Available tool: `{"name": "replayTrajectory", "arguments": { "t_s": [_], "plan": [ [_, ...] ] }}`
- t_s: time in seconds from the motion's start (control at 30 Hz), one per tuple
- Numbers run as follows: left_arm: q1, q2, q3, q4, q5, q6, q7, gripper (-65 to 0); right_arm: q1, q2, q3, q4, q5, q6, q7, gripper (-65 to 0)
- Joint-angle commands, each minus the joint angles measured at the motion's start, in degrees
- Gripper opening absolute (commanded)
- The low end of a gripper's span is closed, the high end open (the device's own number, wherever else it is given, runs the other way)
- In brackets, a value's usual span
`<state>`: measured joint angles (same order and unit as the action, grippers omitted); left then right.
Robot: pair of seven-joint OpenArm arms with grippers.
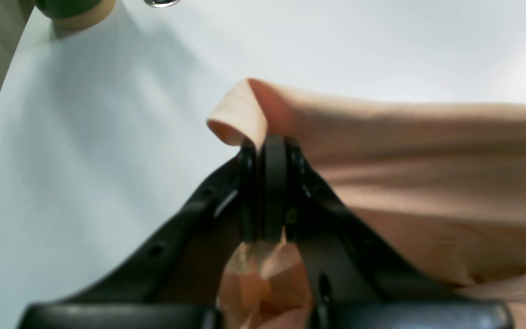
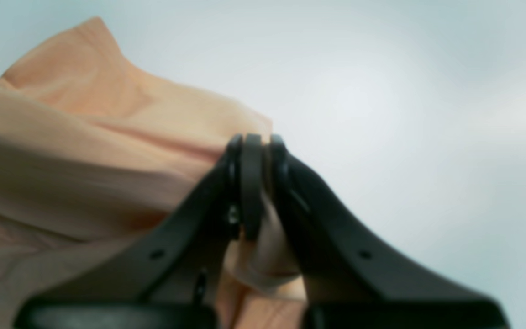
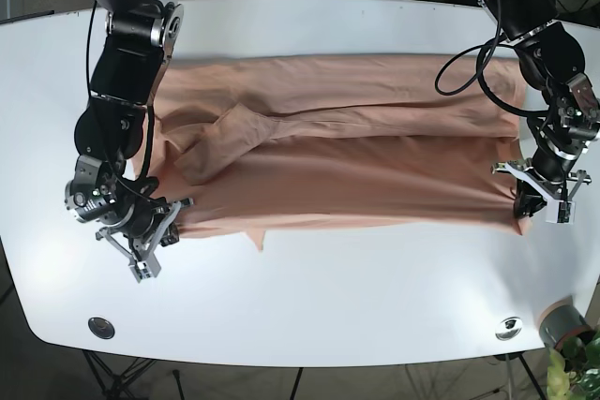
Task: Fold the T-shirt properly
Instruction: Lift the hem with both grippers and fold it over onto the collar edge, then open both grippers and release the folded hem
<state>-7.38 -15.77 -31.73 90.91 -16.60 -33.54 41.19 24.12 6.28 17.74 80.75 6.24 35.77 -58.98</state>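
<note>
A peach T-shirt (image 3: 347, 152) lies spread across the white table (image 3: 356, 297), its far long side folded in towards the middle. My left gripper (image 1: 265, 146) is shut on the shirt's edge, and a curl of cloth (image 1: 235, 116) stands up past the fingertips; in the base view this gripper (image 3: 527, 214) is at the shirt's right end. My right gripper (image 2: 256, 146) is shut on the shirt's cloth (image 2: 85, 132) too, with fabric bunched between the fingers; it sits at the shirt's lower left corner in the base view (image 3: 157, 231).
A round metal fitting (image 3: 508, 327) and a green-topped cylinder (image 3: 561, 322) are at the table's near right corner. Another round fitting (image 3: 99, 327) is at the near left. Cables hang by the arm on the right (image 3: 469, 63).
</note>
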Motion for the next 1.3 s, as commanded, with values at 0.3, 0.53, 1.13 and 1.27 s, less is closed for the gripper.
{"name": "replayTrajectory", "arguments": {
  "t_s": [0.3, 0.53, 1.13, 1.27],
  "plan": [
    [6.2, -1.3, -0.6, 1.1, -0.3, 0.1, -1.3, -65.0, -10.8, 0.5, 0.2, 16.8, 0.0, -0.3, -1.4, -63.1],
    [11.3, -1.3, -0.7, 1.0, 0.0, 0.1, -1.3, -65.0, -18.0, 1.1, 0.2, 17.8, 8.7, -0.56, -1.4, -62.9],
    [19.5, -1.8, -0.7, 1.1, 0.2, 0.1, -1.1, -65.0, -26.9, 0.7, 2.7, 21.6, 11.1, -0.38, -1.4, -57.5],
    [20.7, -1.9, -0.2, 1.1, 0.3, 0.2, -1.0, -61.8, -28.3, 0.7, 2.8, 22.9, 11.1, -0.38, -1.4, -45.3]
  ]
}}
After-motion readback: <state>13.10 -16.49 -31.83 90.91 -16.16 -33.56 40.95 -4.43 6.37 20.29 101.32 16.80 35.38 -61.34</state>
